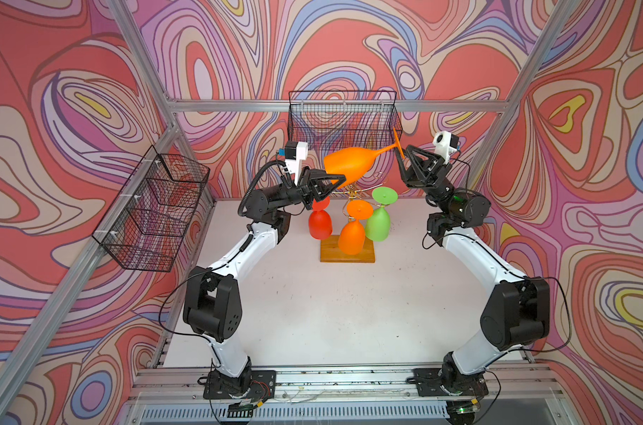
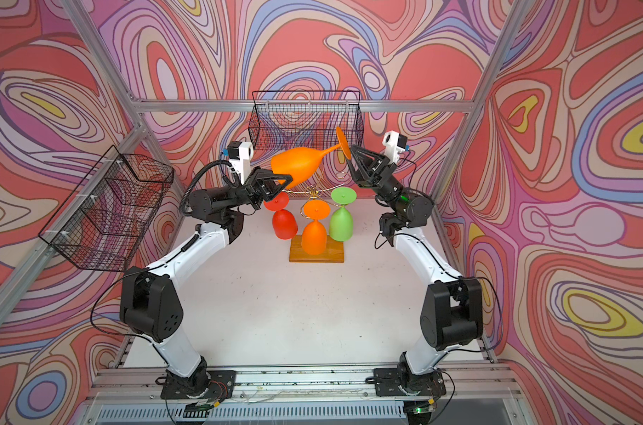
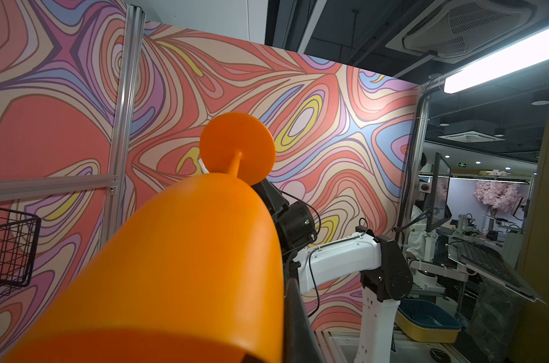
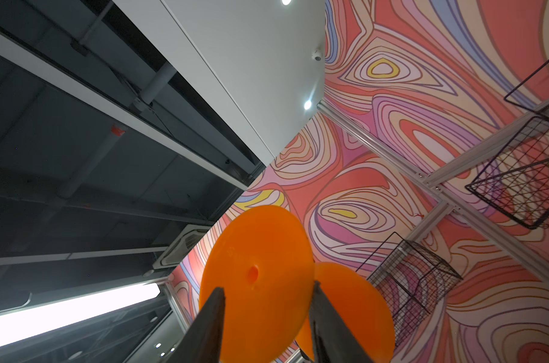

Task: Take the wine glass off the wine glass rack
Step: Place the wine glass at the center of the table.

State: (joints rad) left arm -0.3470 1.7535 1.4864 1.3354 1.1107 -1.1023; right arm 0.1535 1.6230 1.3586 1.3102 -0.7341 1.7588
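An orange wine glass [image 1: 349, 162] [image 2: 298, 163] lies on its side in the air above the wine glass rack [image 1: 347, 254] [image 2: 316, 255], a gold wire tree on a wooden base. My left gripper [image 1: 334, 180] [image 2: 281, 182] is shut on the rim of its bowl [image 3: 188, 267]; one dark finger [image 3: 298, 323] shows beside the bowl. My right gripper [image 1: 402, 158] [image 2: 353, 158] [image 4: 267, 287] is open at the glass's round foot [image 4: 257, 273], its fingers [image 4: 210, 323] apart in front of the disc.
Still hanging upside down on the rack are a red glass [image 1: 320, 222], a second orange glass [image 1: 353, 235] and a green glass [image 1: 379, 220]. One black wire basket [image 1: 344, 117] hangs on the back wall just behind the held glass, another [image 1: 154, 209] on the left wall.
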